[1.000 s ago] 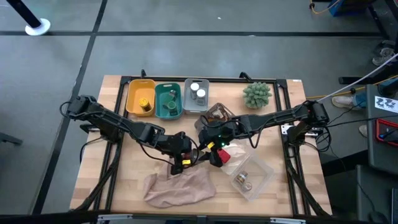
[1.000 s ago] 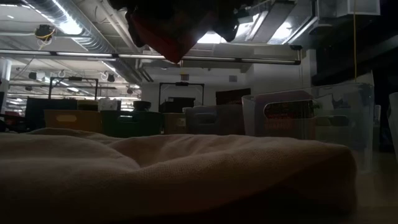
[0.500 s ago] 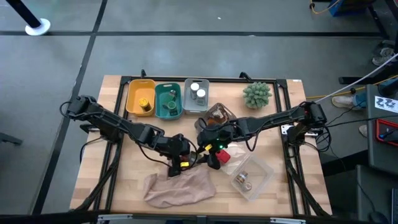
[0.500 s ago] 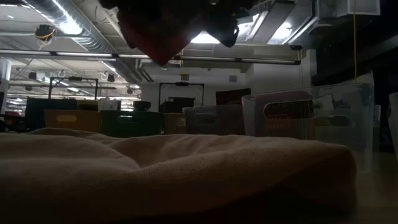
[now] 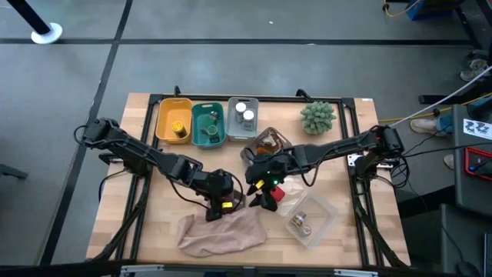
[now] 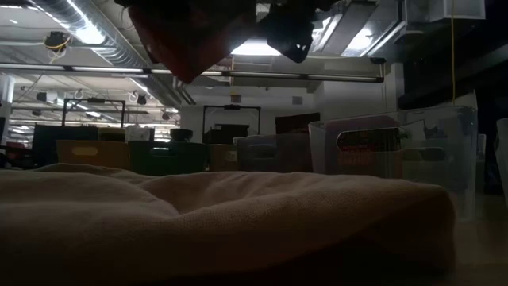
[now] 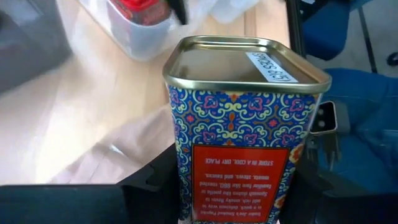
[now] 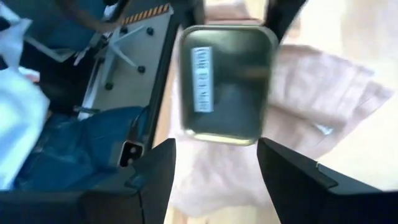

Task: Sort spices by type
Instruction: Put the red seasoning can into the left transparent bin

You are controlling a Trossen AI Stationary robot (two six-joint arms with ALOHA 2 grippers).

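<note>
Since the earlier frame, the left gripper (image 5: 224,205) has shifted toward 7 o'clock, carrying the spice tin (image 7: 245,118) nearer the beige cloth (image 5: 221,231). Its fingers (image 7: 155,177) are clamped on the tin's patterned sides. The tin is held above the counter (image 5: 154,215), near its centre. The right gripper (image 5: 264,195) sits just beside it at 3 o'clock, fingers (image 8: 152,171) apart, facing the tin's metal end (image 8: 225,84) without contact.

Low view dim, backlit; right wrist view blurred.
</note>
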